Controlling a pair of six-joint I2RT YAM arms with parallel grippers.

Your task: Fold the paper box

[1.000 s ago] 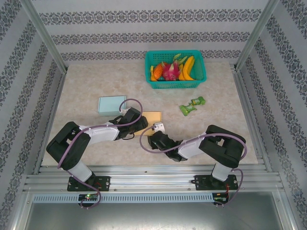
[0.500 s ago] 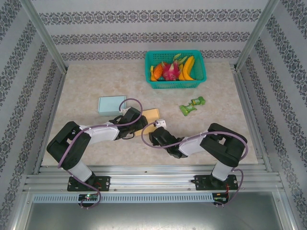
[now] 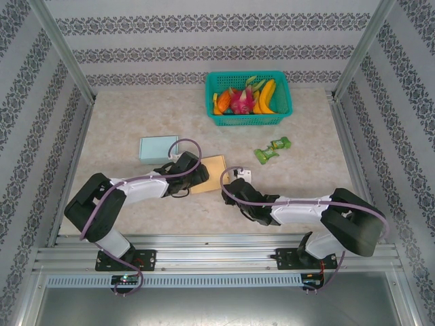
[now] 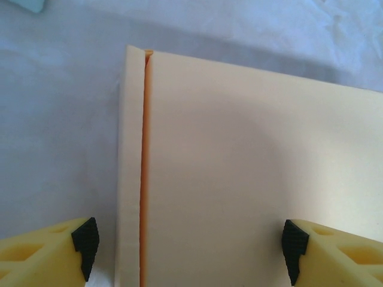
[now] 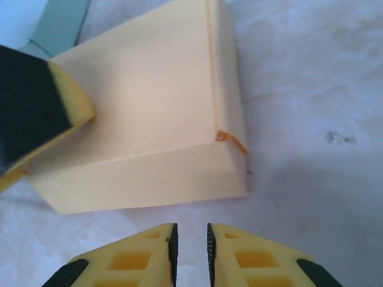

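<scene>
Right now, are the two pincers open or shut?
Left pincer: open above the paper box, not gripping it.
Right pincer: shut, holding nothing.

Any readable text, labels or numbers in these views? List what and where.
No text can be read anywhere.
paper box: plain yellow, no print.
blue box: plain top, no print visible.
green item: any marking is too small to read.

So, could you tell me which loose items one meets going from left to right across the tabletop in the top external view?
In order: light blue box → yellow paper box → green toy. The fruit basket, farther back, spans the last two, so I leave it out.
</scene>
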